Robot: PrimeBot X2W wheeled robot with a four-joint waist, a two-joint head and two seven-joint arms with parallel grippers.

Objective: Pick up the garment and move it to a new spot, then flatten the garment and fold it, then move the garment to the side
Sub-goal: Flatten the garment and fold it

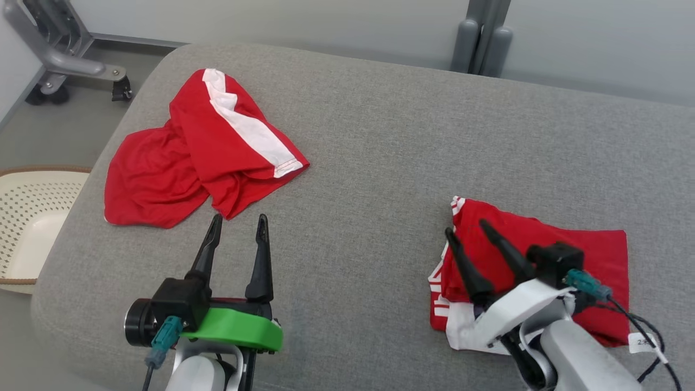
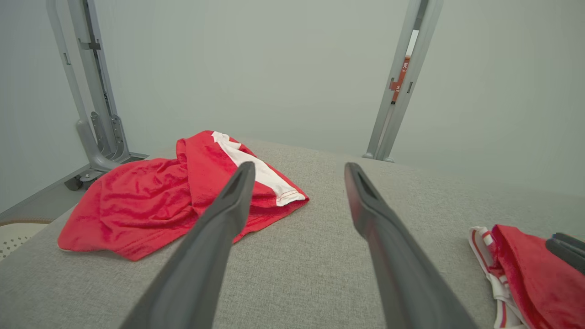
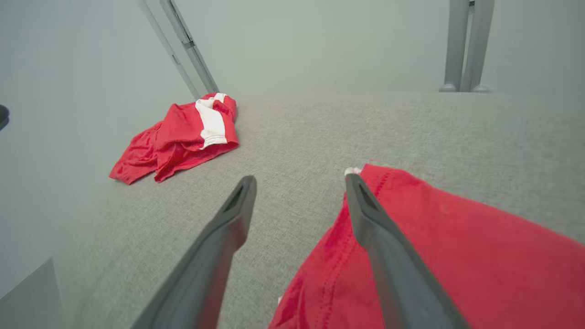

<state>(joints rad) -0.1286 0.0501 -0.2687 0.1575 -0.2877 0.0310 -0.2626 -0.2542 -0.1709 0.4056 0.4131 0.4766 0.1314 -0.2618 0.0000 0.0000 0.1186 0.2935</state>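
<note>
Hovering with the right gripper [image 1: 465,227], fingers spread and empty, over the left edge of the folded red garment [image 1: 586,255] at the grey tabletop's [image 1: 369,163] near right. Holding the left gripper [image 1: 239,218] likewise parted, gripping nothing, just short of a crumpled red-and-white garment [image 1: 163,179] at far left.

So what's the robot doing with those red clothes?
It is tidying clothes on a grey cushioned top. Its right gripper is open, just above a folded red garment lying on the right side. Its left gripper is open too, pointing at a crumpled red and white garment on the left, which is not folded. Neither gripper is holding anything at the moment.
</note>
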